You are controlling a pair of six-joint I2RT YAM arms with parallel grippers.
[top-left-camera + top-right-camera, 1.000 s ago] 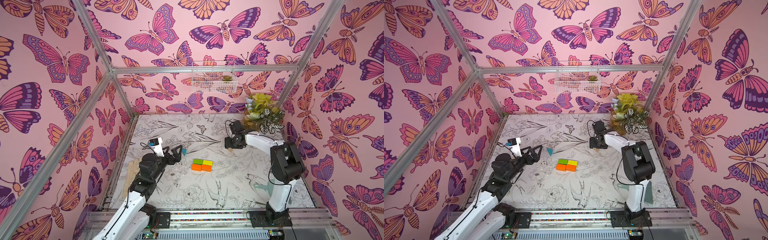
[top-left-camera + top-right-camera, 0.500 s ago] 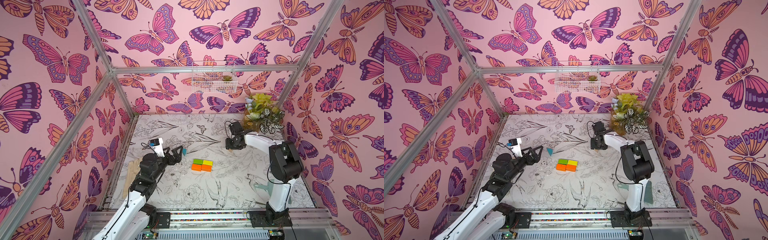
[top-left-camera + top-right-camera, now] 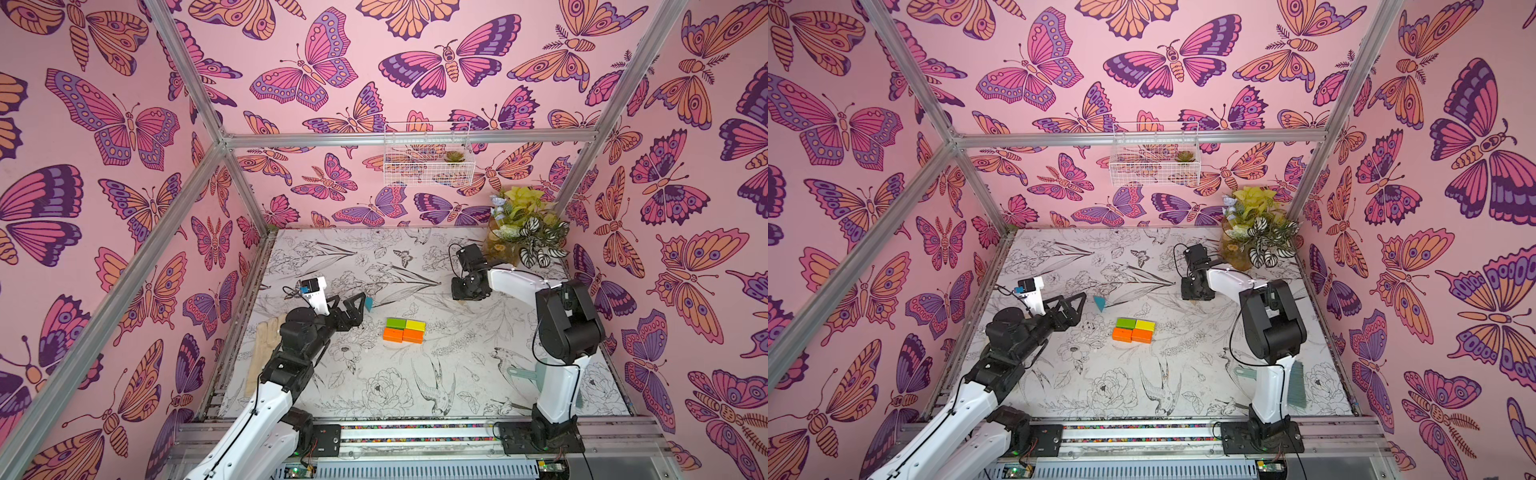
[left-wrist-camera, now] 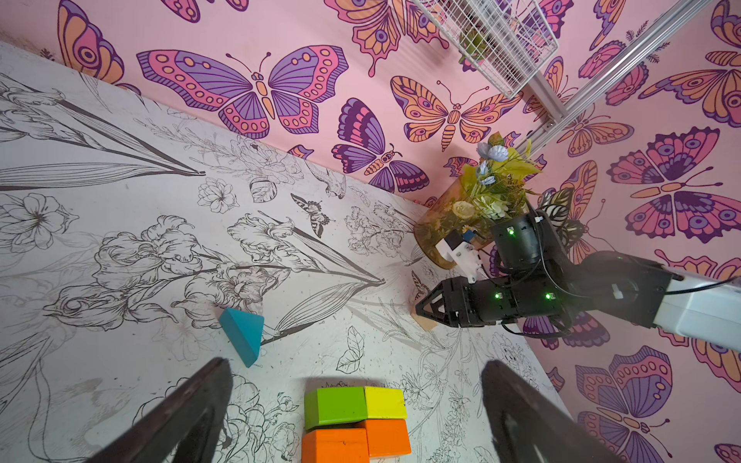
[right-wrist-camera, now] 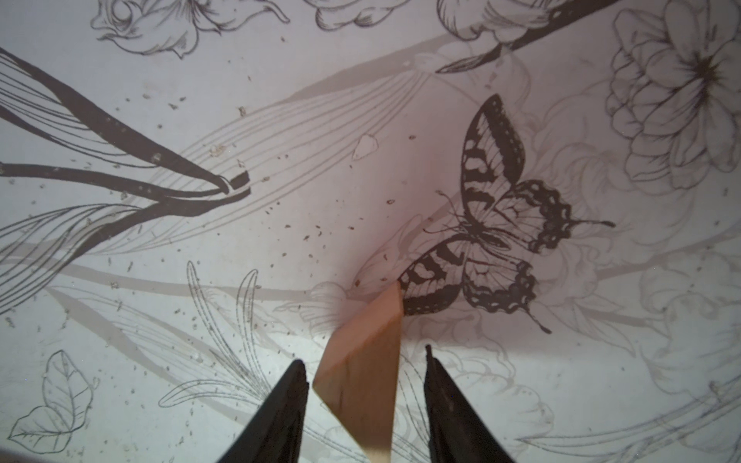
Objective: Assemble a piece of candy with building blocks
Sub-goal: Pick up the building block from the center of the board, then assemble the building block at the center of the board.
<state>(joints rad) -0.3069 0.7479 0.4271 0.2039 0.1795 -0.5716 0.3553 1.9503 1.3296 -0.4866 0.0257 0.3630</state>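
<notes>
A green (image 3: pixel 395 323), a yellow (image 3: pixel 415 325) and two orange blocks (image 3: pixel 402 335) lie together as a rectangle at the table's middle. A teal wedge (image 3: pixel 369 303) lies just left of it, apart, also in the left wrist view (image 4: pixel 241 334). My left gripper (image 3: pixel 357 311) hovers wide open beside the teal wedge, holding nothing (image 4: pixel 355 368). My right gripper (image 3: pixel 465 296) points down at the back right, its jaws astride the tan wedge (image 5: pixel 361 381) on the table. A narrow gap shows on each side, so it is open (image 5: pixel 363 356).
A vase of flowers and leaves (image 3: pixel 519 232) stands at the back right corner, close behind the right arm. A wire basket (image 3: pixel 428 158) hangs on the back wall. A pale glove (image 3: pixel 266 336) lies at the left edge, a teal brush (image 3: pixel 523 374) by the right arm's base.
The right gripper's jaws have narrowed around the tan wedge and the arm has shifted slightly. The left arm and the blocks have not moved.
</notes>
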